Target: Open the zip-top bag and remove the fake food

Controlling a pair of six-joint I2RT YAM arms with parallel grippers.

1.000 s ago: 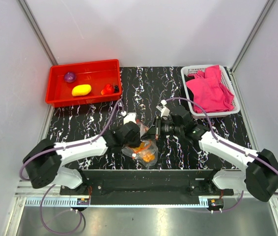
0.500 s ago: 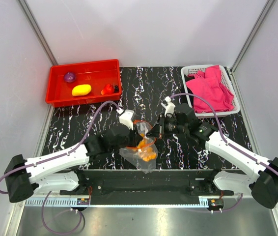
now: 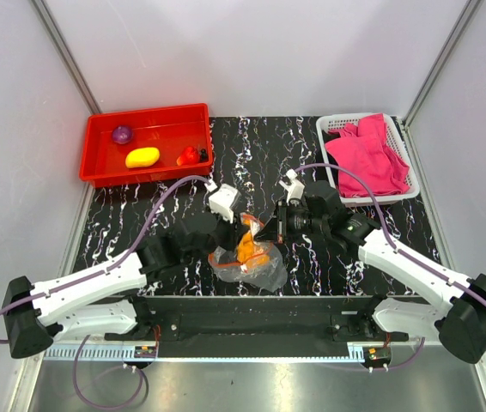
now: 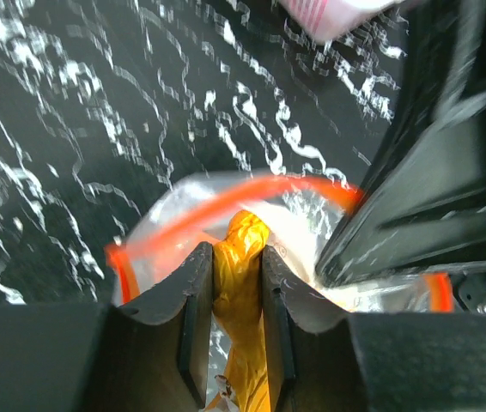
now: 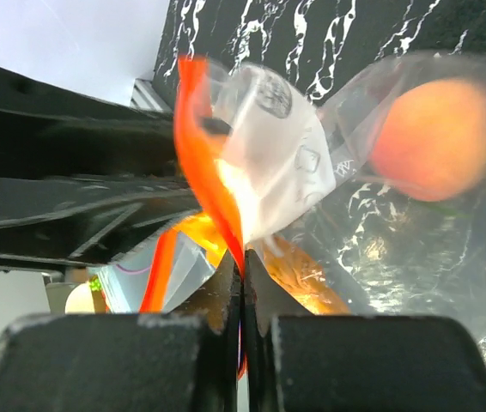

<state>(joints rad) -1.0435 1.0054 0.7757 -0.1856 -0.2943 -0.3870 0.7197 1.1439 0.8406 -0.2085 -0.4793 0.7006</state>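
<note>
The clear zip-top bag (image 3: pixel 260 268) lies between my two arms near the table's front. My right gripper (image 5: pixel 242 257) is shut on its orange-red zip strip (image 5: pixel 210 184) and holds the mouth up. My left gripper (image 4: pixel 238 249) is up at the open mouth, shut on a yellow-orange crinkled piece of fake food (image 4: pixel 241 292). An orange peach-like ball (image 5: pixel 432 137) sits inside the bag. In the top view the left gripper (image 3: pixel 241 233) and the right gripper (image 3: pixel 269 230) meet at the bag's mouth.
A red tray (image 3: pixel 97 163) at the back left holds a purple piece (image 3: pixel 122 134), a yellow oval (image 3: pixel 142 157) and a red piece (image 3: pixel 188 155). A white basket (image 3: pixel 337 184) with a pink cloth (image 3: pixel 367 154) stands at the back right.
The left arm has risen and its gripper has lifted the held piece up to the bag's mouth. The right gripper has lifted the zip strip slightly; the bag has bunched up between them.
</note>
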